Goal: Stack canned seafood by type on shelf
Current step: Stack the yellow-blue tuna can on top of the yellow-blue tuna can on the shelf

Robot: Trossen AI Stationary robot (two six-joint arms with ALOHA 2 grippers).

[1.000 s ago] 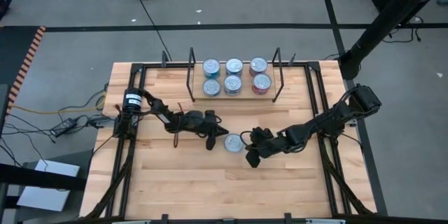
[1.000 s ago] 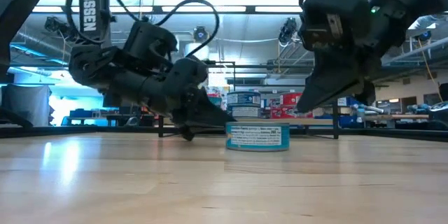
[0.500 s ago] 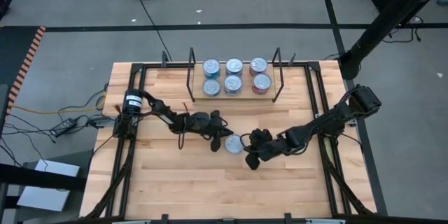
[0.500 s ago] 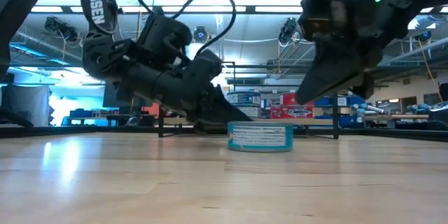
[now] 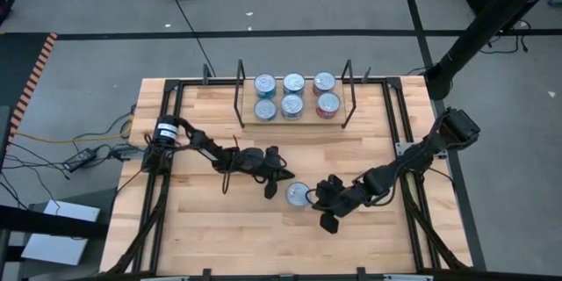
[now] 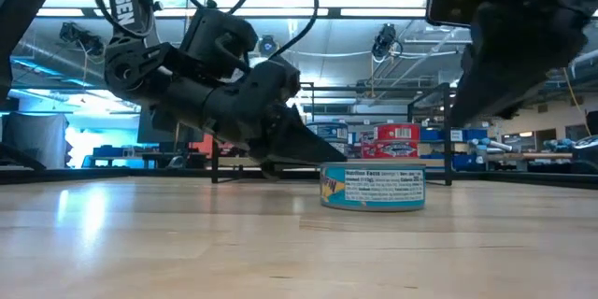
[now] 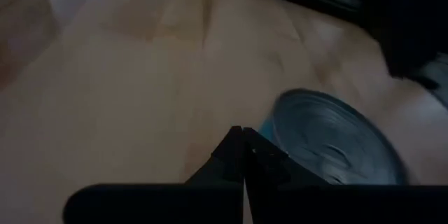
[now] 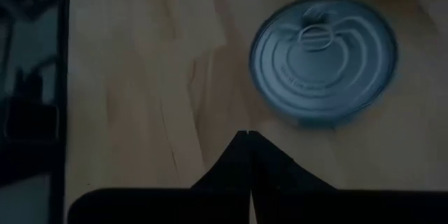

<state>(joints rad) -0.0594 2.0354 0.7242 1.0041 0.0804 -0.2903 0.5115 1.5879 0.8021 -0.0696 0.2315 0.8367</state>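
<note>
Loose tin (image 5: 298, 195) lies flat on table (image 5: 202, 237), between left gripper (image 5: 270, 184) and right gripper (image 5: 327, 219). Both jaws pressed together, holding nothing. Six tins on shelf (image 5: 294, 119). Tin looks hard, smooth, slippery, bit heavy. Best pinch round sides, not lid.

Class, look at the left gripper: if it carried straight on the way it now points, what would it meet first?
Most likely the lone tin on the table: the shut left gripper points toward it from close by, tip low beside its rim. Whether they already touch is unclear.
</note>
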